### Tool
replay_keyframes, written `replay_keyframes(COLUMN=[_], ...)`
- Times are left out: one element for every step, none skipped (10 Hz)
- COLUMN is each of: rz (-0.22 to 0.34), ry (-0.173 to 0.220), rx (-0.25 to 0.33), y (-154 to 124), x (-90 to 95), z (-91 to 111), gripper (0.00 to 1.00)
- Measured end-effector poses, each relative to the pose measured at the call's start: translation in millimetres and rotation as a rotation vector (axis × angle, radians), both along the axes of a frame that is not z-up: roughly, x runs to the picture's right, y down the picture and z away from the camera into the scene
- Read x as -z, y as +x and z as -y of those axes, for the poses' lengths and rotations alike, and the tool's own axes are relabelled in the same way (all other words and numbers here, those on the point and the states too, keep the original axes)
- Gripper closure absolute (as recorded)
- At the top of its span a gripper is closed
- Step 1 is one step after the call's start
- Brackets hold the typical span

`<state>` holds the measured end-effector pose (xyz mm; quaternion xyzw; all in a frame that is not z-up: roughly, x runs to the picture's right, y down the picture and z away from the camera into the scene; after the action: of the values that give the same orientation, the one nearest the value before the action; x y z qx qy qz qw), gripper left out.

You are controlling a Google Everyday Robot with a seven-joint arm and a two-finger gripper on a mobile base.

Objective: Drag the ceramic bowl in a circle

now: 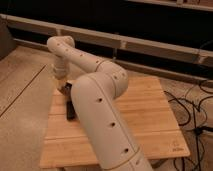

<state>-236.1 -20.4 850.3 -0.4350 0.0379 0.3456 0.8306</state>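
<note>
the wooden desk fills the middle of the view. the white arm rises from the bottom edge across its left half, bends at a fat elbow, and folds back to the far-left corner. there the wrist points down and the claw hangs low over the desk's far-left edge. i cannot tell whether it is wide or narrow.

a dark, narrow sliver that i take for the ceramic bowl lies on the left part of the desk, just on the camera side of the claw and tight against the big arm link. a drag would probably start with the claw moving toward the viewer, onto the rim.

the bowl's right side is hidden behind the arm, so its round outline is unclear, and i cannot tell whether claw and bowl touch.
</note>
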Motion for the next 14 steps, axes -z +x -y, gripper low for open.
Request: replay_keyframes(rz=[-0.006, -0.003, 0.003, 0.009, 0.018, 0.031, 0.041, 0.055, 0.07, 0.083, 0.102, 0.131, 0.171, 0.185], ry=[-0.001, -0.006, -0.01, -0.014, -0.016, -0.017, -0.017, -0.014, -0.011, -0.009, -0.008, -0.006, -0.007, -0.005], rx=[-0.008, -0.001, 0.014, 0.029, 0.049, 0.073, 0.086, 0.096, 0.11, 0.121, 0.118, 0.112, 0.096, 0.084], y=[5, 8, 9, 8, 5, -2, -7, -14, -20, -27, -37, -54, -79, -88], x=[-3.3, -10.8, -18.9, -26.5, -35.7, -44.2, -48.4, -50.9, -54.0, -55.0, -53.3, -48.5, -41.1, -38.6], z=[2, 3, 2, 2, 1, 0, 1, 2, 2, 2, 2, 1, -1, -1], gripper=[1.0, 1.0, 1.0, 1.0, 1.0, 1.0, 1.0, 1.0, 1.0, 1.0, 1.0, 1.0, 1.0, 1.0])
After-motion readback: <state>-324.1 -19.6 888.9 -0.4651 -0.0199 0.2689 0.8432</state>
